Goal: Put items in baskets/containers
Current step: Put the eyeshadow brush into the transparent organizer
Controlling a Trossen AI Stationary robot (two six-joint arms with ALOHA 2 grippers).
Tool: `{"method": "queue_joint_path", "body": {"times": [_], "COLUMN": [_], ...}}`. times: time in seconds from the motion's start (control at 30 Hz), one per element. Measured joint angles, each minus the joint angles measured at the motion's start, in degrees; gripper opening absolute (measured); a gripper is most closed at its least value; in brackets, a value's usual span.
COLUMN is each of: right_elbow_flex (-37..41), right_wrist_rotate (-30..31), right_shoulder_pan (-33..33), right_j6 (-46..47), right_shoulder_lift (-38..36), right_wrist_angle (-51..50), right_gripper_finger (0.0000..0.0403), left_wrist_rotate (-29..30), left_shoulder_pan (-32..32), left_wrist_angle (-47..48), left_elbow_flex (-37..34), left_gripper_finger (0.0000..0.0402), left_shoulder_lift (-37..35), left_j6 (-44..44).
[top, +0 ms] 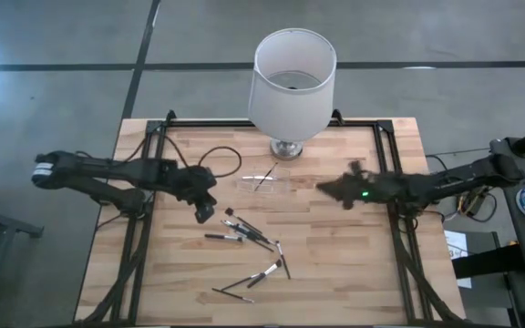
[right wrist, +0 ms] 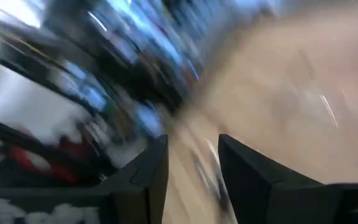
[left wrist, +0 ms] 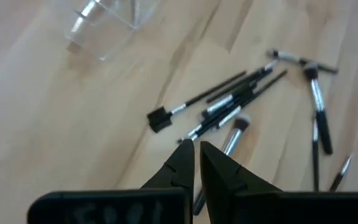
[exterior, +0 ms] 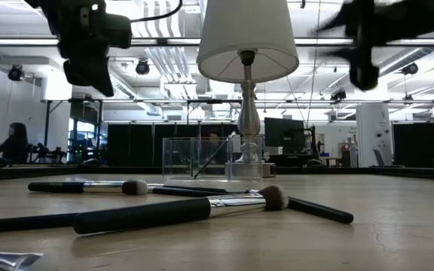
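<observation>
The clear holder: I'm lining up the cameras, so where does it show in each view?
High view: clear holder at mid-table, just in front of the lamp.
Low view: centre, before the lamp's stem.
Left wrist view: at the picture's upper edge, beyond the brushes.
Right wrist view: too blurred to tell.
Shared landmark: the lamp.

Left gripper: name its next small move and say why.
Probably open the fingers and lower onto the nearest brush. The left gripper hangs shut and empty well above the table, beside the loose pile, while only one brush stands in the clear holder. The right gripper is open, empty and blurred in its own view, off to the holder's other side.
</observation>
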State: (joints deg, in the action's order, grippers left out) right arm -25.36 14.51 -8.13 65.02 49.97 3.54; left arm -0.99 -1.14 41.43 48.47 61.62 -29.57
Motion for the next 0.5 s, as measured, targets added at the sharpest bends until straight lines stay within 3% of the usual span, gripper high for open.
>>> {"method": "queue_joint_path", "body": {"times": [0.17, 0.3, 0.5], "right_elbow_flex": [-11.2, -19.7, -31.2], "right_wrist_rotate": [-7.8, -10.3, -12.9], "right_shoulder_pan": [-0.5, -0.5, -3.3], "right_j6": [7.3, 8.4, 10.0], "right_shoulder_lift": [13.3, 23.8, 38.7], "right_wrist_angle": [-20.2, -26.5, -27.9], "right_gripper_finger": [0.0137, 0.0137, 0.0148], "left_wrist_rotate": [0.0, 0.0, 0.1], "left_shoulder_pan": [-1.4, -1.6, -1.6], "left_wrist_angle": [1.1, 1.6, 1.6], "left_elbow_flex": [0.0, 0.0, 0.0], "left_gripper_finger": [0.002, 0.002, 0.002], "left_shoulder_lift": [1.7, 2.7, 2.5], "left_j6": [3.5, 6.5, 8.5]}}
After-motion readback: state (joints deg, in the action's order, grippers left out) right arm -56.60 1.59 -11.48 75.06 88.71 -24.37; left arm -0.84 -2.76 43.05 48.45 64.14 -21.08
